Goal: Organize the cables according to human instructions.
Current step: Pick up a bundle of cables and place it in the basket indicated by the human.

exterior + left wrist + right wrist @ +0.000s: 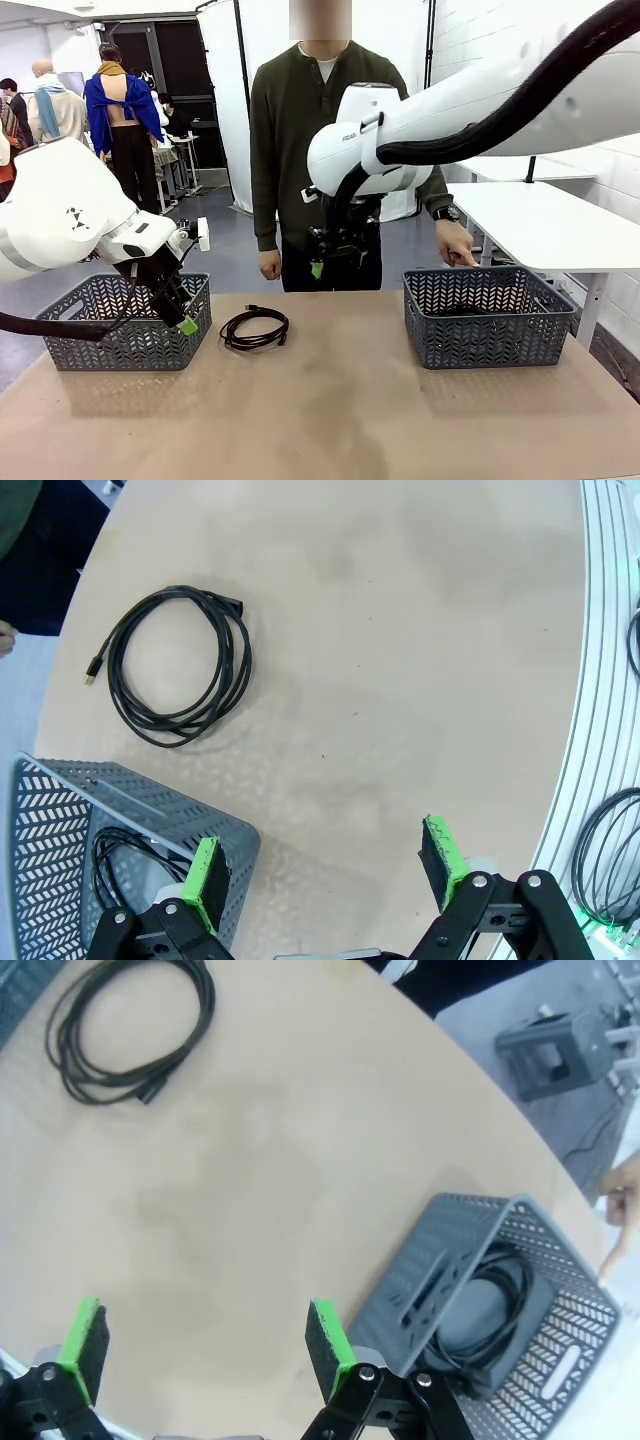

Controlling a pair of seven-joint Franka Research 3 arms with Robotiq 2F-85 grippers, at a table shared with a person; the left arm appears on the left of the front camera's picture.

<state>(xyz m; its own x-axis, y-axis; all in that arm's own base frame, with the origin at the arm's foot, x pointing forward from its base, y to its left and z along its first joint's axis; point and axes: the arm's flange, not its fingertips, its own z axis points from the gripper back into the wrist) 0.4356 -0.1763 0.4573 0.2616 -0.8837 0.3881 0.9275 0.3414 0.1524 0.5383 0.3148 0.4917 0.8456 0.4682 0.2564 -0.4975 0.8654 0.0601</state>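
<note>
**One coil left on the table, finger on the right basket**

Nearest the lens: bare tan table (330, 410), nothing on it up to the near edge.

Farther back, between the two grey baskets, one loose cable (254, 327), wound in a flat round coil with a small plug end poking out, nearer the left basket (128, 322) than the right basket (487, 316). Seen from the left wrist, same coil (180, 665) flat on the wood, untouched, well apart from any gripper. Another cord already down inside the left basket (125, 865); a dark coil likewise in the right basket (490, 1310). More black loops (608, 865) past the table's ribbed metal edge in the left wrist view; what they rest on, cannot tell.

Left gripper (180, 312) poised over the left basket's near corner, jaws wide, nothing held. Right gripper (328, 262) hanging above the table's far middle, jaws wide too, empty.

Person's hand (456, 244) at the right basket's far rim, one finger extended toward it (620, 1205). Read as the instruction: last table coil probably bound for that basket.

Step in hand, by that reading: picking up the coil. Calls for coming down over one side of the loop, pinching across several strands together, lifting clear of the rim.

Plenty of open room around the coil; only the left basket's wall close by. Worth minding: finger at the rim on drop-off, loops snagging the lattice.
</note>
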